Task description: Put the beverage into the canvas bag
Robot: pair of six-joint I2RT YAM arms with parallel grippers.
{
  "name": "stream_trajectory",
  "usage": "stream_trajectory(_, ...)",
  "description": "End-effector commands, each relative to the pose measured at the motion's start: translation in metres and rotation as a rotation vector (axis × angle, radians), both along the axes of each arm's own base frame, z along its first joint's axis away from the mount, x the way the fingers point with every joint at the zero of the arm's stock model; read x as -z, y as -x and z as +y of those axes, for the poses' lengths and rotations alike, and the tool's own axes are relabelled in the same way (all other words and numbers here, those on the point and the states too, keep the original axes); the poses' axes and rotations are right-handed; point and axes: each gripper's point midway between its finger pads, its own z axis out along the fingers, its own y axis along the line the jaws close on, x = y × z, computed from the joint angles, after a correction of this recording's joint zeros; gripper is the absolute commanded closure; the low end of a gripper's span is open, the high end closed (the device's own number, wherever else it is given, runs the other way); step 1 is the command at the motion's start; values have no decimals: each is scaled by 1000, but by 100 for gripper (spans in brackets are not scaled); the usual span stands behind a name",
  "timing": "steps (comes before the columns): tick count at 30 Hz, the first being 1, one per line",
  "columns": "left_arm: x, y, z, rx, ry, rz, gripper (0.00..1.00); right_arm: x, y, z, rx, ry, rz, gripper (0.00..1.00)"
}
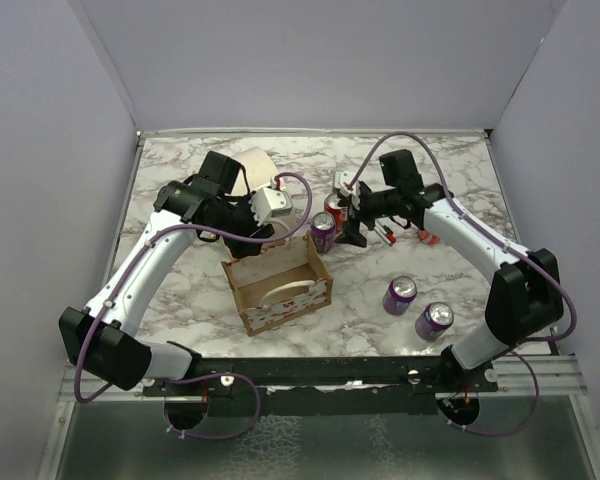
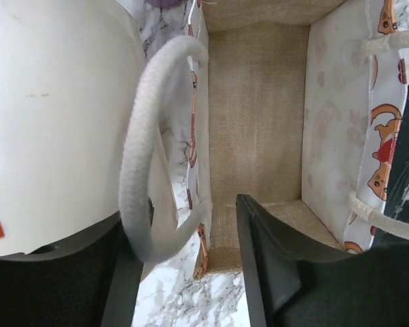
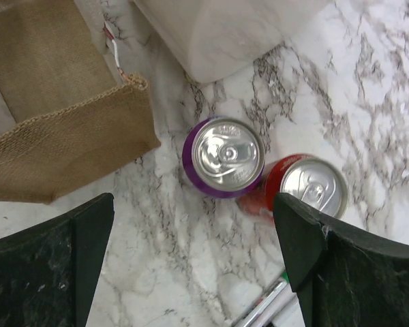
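Desk (image 1: 460, 170): white marble with grey veining, closed in by plain grey walls (image 1: 310, 60) on three sides. Both arm bases were bolted at its near edge.

Top view: the bag (image 1: 280, 305) stood open near the desk's middle, nothing visible inside it. The purple can (image 1: 323, 230) stood upright on the desk, just beside the bag's far right corner and outside it. A red can (image 1: 335, 208) stood just beyond that can. Two more purple cans (image 1: 417, 306) stood well apart from the bag, to its right. A cream cylinder (image 1: 252, 165) lay behind the bag. This view hid the left fingers under the wrist housing.

Left wrist view: the left end effector (image 2: 187, 218) was released. One finger sat inside the bag, the other outside. The bag's wall and a white rope handle (image 2: 140, 157) lay between them, and a gap showed beside the inner finger. This view showed the burlap lining and cartoon print.

Right wrist view: the right end effector (image 3: 193, 211) was released, jaws wide, poised over the purple can and grasping nothing. This view showed both can tops sealed. A pen (image 3: 266, 306) lay on the side of the cans away from the bag.
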Motion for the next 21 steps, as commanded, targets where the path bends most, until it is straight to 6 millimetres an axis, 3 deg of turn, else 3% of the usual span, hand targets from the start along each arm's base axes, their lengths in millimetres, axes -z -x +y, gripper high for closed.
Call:
stream_trajectory(1, -21, 7, 4, -24, 29, -76, 41, -13, -4, 28, -161, -32, -93, 1)
stream_trajectory(8, -29, 9, 10, -72, 60, -77, 28, 7, -14, 49, -226, 25, -57, 0)
stream_trajectory(16, -43, 9, 16, -108, 122, -94, 27, 36, -24, 58, -248, 108, 2, 0)
stream_trajectory(21, -47, 12, 16, -118, 172, -83, 27, 58, -21, 54, -257, 167, 51, 3)
